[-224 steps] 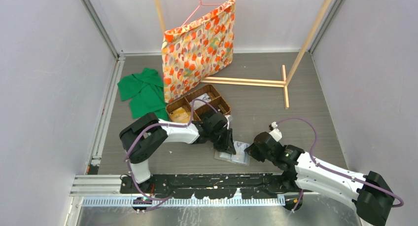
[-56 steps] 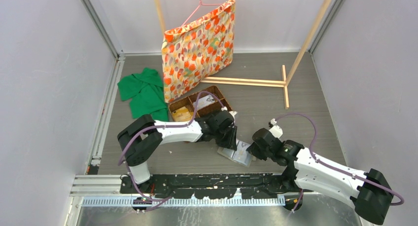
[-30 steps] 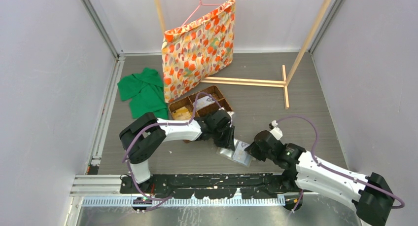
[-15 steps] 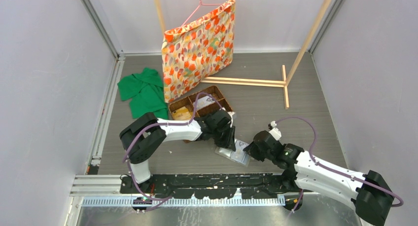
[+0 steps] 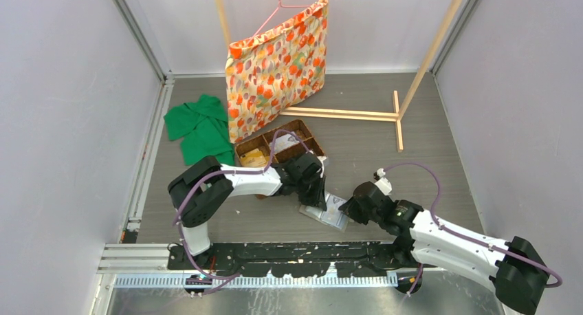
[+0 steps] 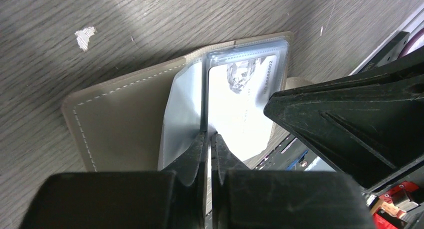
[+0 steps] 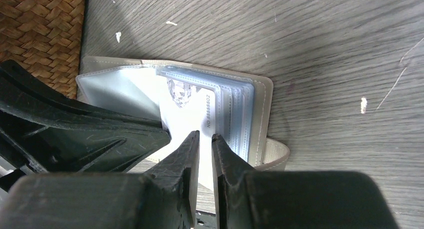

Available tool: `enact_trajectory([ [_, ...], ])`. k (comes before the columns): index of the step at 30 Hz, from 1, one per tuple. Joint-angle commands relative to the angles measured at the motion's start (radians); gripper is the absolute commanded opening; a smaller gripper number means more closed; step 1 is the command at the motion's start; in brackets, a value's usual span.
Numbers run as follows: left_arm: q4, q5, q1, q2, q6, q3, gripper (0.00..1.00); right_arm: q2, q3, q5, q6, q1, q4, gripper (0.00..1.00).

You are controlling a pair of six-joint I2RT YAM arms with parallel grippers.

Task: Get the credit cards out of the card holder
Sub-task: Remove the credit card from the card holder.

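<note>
The card holder [image 5: 328, 216] lies open on the table between my two grippers. In the left wrist view its pale grey panel [image 6: 125, 119] is on the left, with clear plastic sleeves on the right. A whitish credit card [image 6: 240, 99] with a printed number sits in the top sleeve. My left gripper [image 6: 209, 136] is shut on the edge of a clear sleeve. In the right wrist view my right gripper [image 7: 205, 136] is slightly open at the near edge of the credit card [image 7: 192, 114]. The left gripper's black fingers [image 7: 75, 134] are close beside it. Other cards are hidden in the sleeves.
A brown wicker divided basket [image 5: 275, 146] stands just behind the left gripper, and its corner shows in the right wrist view [image 7: 35, 34]. A green cloth [image 5: 199, 126] lies at the left. A flowered bag [image 5: 275, 67] hangs on a wooden rack [image 5: 344, 113] at the back.
Both grippers have stayed at the open holder. The holder and both gripper heads have shifted only slightly over the last seconds. Nothing has visibly changed in the last half second.
</note>
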State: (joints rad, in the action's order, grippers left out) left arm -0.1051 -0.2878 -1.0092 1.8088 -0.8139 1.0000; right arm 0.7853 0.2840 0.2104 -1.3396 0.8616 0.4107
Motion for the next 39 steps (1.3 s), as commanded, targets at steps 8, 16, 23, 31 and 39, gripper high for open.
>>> enact_trajectory([
  [8, 0.076, 0.008, 0.01, -0.03, -0.027, -0.06, 0.01, -0.02, -0.031, 0.019, -0.01, 0.002, 0.065, 0.2],
  [16, 0.047, 0.053, 0.021, -0.052, -0.021, -0.088, 0.01, -0.06, -0.043, 0.036, -0.018, 0.001, 0.119, 0.2],
  [23, 0.047, 0.062, 0.023, -0.065, -0.021, -0.095, 0.0, -0.096, -0.028, 0.056, -0.019, 0.001, 0.185, 0.2],
  [31, 0.065, 0.019, 0.02, -0.022, -0.016, -0.072, 0.01, -0.168, 0.0, 0.134, -0.044, 0.001, 0.343, 0.18],
  [39, 0.075, 0.001, -0.046, 0.05, -0.032, 0.009, 0.01, -0.054, 0.041, 0.175, -0.149, 0.0, 0.359, 0.15],
])
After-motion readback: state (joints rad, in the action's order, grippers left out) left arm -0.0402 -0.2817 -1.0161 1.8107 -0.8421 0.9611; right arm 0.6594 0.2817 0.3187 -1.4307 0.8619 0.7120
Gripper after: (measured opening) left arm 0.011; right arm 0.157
